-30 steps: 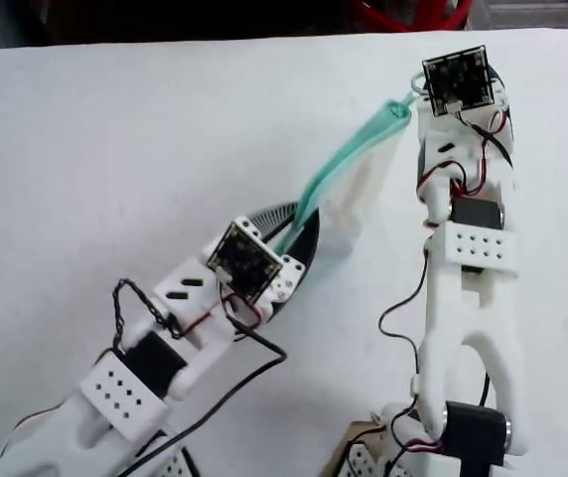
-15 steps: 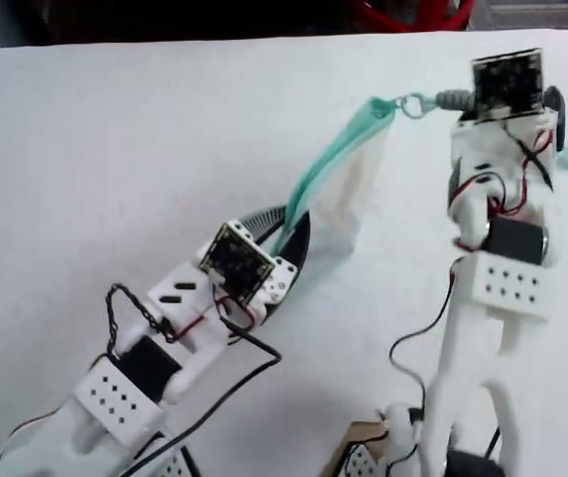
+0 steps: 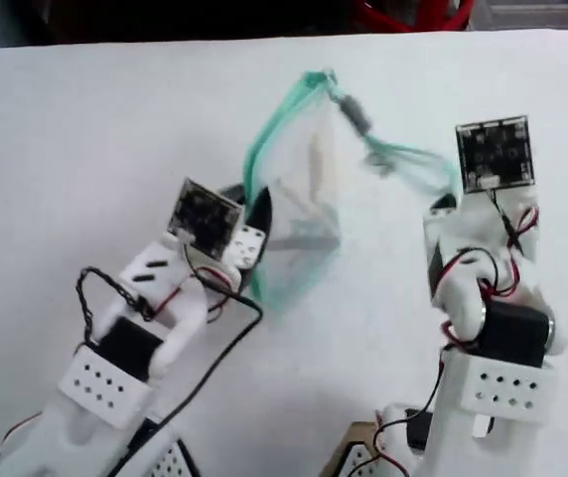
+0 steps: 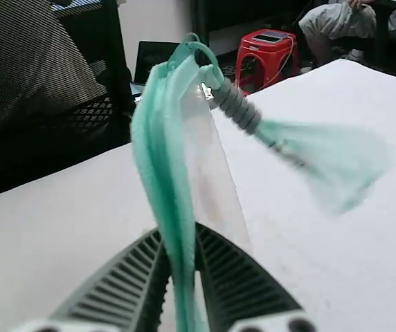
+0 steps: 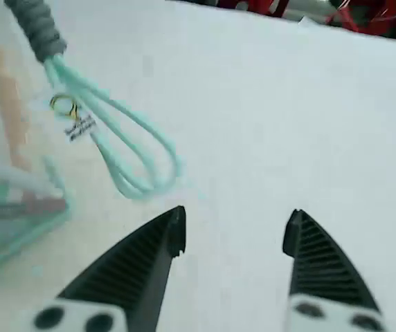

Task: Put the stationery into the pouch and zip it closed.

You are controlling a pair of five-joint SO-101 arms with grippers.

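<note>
One clear pouch (image 3: 299, 209) with a teal zip (image 4: 163, 159) sits around the middle of the table (image 3: 85, 129), its slider end pointing at the far edge. Stationery (image 3: 316, 164) shows through the side, so the filling looks done. The left gripper (image 4: 181, 242) is clamped on the zip band at the near end, probably to anchor the pouch against a pull on the slider. From what shows, the band's two sides lie together, which suggests the zip is drawn shut. A grey toggle (image 3: 354, 111) and teal cord (image 5: 115, 155) trail from the slider toward the right edge. The right gripper (image 5: 234, 225) hangs near the cord, fingers spread and holding nothing.
</note>
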